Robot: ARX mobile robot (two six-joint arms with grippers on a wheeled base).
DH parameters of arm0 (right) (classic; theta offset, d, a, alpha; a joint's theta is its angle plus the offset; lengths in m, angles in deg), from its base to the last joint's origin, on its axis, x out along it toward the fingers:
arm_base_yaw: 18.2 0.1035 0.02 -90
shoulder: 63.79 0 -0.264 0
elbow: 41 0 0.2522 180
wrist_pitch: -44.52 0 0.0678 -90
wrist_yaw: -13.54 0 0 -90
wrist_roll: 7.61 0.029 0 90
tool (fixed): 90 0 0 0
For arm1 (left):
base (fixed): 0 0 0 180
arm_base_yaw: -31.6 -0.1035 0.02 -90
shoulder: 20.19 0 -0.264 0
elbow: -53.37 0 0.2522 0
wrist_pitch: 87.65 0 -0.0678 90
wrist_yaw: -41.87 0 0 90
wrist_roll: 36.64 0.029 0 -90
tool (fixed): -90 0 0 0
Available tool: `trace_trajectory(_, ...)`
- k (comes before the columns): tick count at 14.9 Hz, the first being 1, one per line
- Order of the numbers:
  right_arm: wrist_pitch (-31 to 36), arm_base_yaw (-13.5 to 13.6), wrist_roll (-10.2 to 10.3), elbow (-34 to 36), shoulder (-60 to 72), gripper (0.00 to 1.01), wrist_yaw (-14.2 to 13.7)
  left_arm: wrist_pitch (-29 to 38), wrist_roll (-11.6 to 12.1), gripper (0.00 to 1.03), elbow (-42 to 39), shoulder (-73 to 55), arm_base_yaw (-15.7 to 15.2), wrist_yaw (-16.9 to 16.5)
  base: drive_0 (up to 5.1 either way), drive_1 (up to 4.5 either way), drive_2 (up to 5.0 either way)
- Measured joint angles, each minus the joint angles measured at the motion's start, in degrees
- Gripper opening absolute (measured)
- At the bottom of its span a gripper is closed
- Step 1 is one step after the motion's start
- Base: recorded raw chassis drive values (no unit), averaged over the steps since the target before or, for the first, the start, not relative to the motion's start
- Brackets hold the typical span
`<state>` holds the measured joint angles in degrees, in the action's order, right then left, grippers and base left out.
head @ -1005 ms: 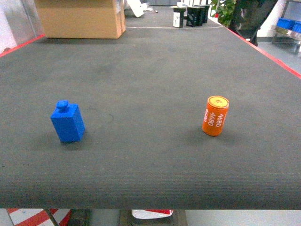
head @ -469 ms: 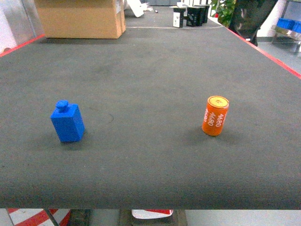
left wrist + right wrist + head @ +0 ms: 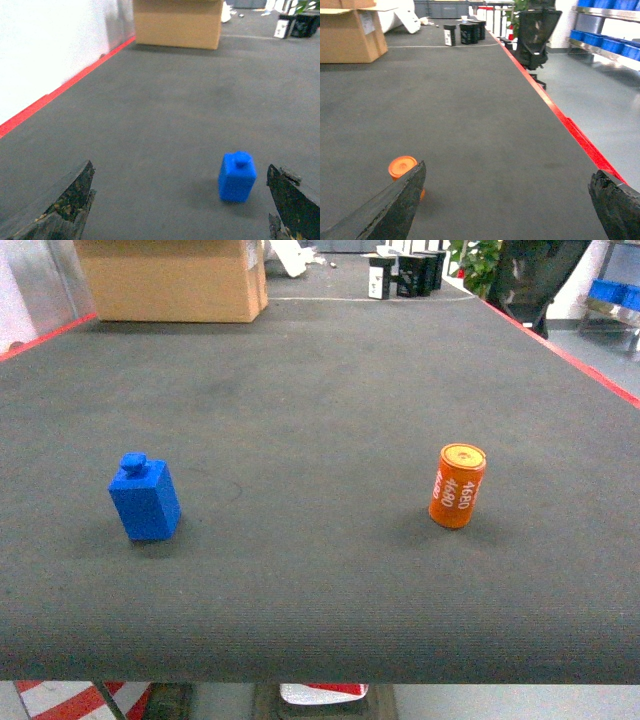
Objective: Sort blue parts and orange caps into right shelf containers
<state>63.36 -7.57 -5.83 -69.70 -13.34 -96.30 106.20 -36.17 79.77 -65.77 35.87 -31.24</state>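
On a dark grey counter (image 3: pixel 320 370) edged in red, a single blue part (image 3: pixel 145 498) stands upright at the left of the head view, its small round knob on top. Well apart from it, at the right, an orange cap (image 3: pixel 458 486) with white "4680" print stands on end, leaning slightly. Neither piece is touched by anything.

The left end effector (image 3: pixel 182 200) is released, its two worn black fingers (image 3: pixel 70 200) spread wide at the bottom corners of the left wrist view; the blue part sits on the counter ahead, between them but nearer the right-hand finger. The right end effector (image 3: pixel 507 202) is likewise spread open and grasping nothing, and the orange cap shows just behind its left-hand finger (image 3: pixel 395 205), partly hidden by it.

A large cardboard box (image 3: pixel 172 278) rests at the far left end of the counter, with a few small black and white boxes (image 3: pixel 405 272) farther back. Beyond the counter's right edge stands a black office chair (image 3: pixel 536 37), and blue bins (image 3: pixel 602 40) line a metal shelf (image 3: pixel 600 14) along the wall.
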Motion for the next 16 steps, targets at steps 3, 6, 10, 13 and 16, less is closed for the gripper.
trace_trajectory(3,9.8,4.2,3.2,-17.5,33.7,0.98,4.5,15.1,-0.4,0.98,15.1,-33.7,3.3,-2.6,0.0,0.0,0.0)
trace_trajectory(6,8.9,5.5,4.9,-28.9,51.1,0.98,6.0,15.9,-0.5,0.98,22.8,-49.5,5.1,-3.4,0.0,0.0,0.0)
trace_trajectory(10,7.9,6.7,7.1,-35.1,58.9,0.98,6.5,17.4,-1.9,0.98,27.6,-57.9,5.4,-3.5,0.0,0.0,0.0)
trace_trajectory(13,8.0,7.0,8.7,-37.9,63.2,0.98,6.9,17.2,-2.0,0.98,30.3,-61.9,5.3,-3.9,0.0,0.0,0.0)
trace_trajectory(16,6.9,6.9,9.2,-40.4,66.6,0.98,6.9,16.5,-2.4,0.98,32.9,-65.8,4.8,-4.7,0.0,0.0,0.0)
